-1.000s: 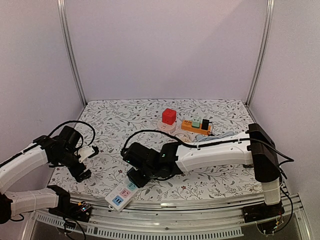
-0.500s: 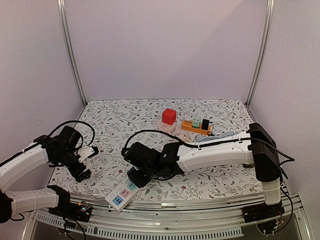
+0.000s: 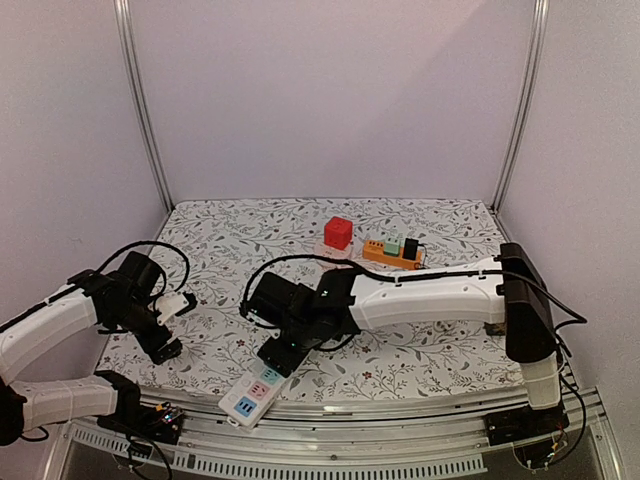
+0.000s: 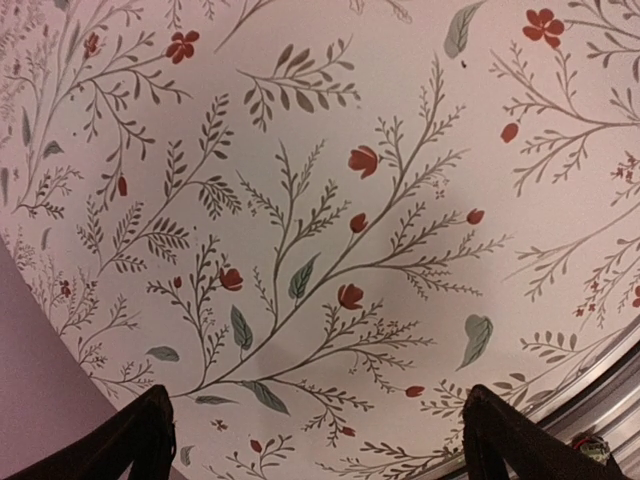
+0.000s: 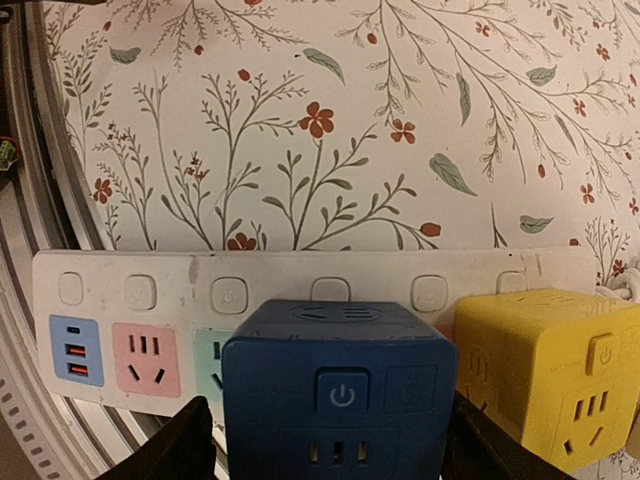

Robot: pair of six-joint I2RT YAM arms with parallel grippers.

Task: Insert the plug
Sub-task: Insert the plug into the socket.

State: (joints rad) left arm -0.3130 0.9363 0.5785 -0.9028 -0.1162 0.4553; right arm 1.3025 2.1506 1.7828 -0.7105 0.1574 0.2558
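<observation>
Two cube adapters are seen seated on the white power strip at the near edge of the table: the blue cube adapter, and a yellow cube adapter close beside it. The right gripper is spread around the blue cube, one finger on each side. Over the last second its jaws have been widened, the arm has been drawn slightly toward the far side, and the strip has been nudged a little to the right. From this the plug is judged to be inserted and released, with only the withdrawal left.

Both cubes are shown only by the right wrist view; from above they are hidden beneath the wrist, and only the strip's free teal, pink and blue sockets are visible.

Further left, the left gripper is held wide apart and empty over the floral tablecloth. At the far side, a red cube and an orange strip are left untouched.
</observation>
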